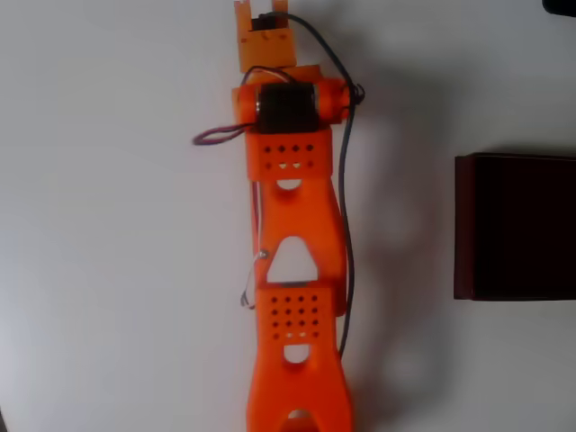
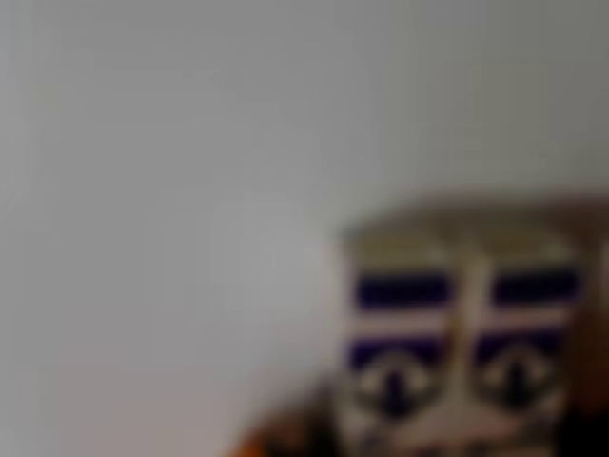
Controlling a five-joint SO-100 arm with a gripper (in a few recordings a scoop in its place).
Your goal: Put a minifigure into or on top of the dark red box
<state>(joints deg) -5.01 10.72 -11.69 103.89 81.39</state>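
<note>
Overhead view: your orange arm (image 1: 297,270) runs up the middle of the frame from the bottom edge to the top edge, over a plain white table (image 1: 108,225). A black cable (image 1: 346,225) follows its right side, and a thinner reddish wire (image 1: 216,137) loops out to the left near the black motor (image 1: 286,103) in the upper part of the arm. The gripper (image 1: 263,9) points down and is hidden beneath the arm near the black motor, so you cannot tell from here how far its jaws stand apart or what lies between them.

The dark red box (image 1: 515,227) lies at the right edge of the overhead view, about mid-height, partly cut off by the frame. Its maroon wall shows along the left side; its inside reads near-black. It stands well apart from the arm, with bare table between them.

Wrist view: the picture is heavily blurred. You see the minifigure (image 2: 461,352) very close to the lens in the lower right of the frame, a pale body with dark blue bars and two round dark marks below them. A smear of orange shows at the bottom edge just left of it. Pale table or wall fills the upper and left parts. Whether the figure is clamped cannot be told at this blur; it sits right at the camera, far from the box.
</note>
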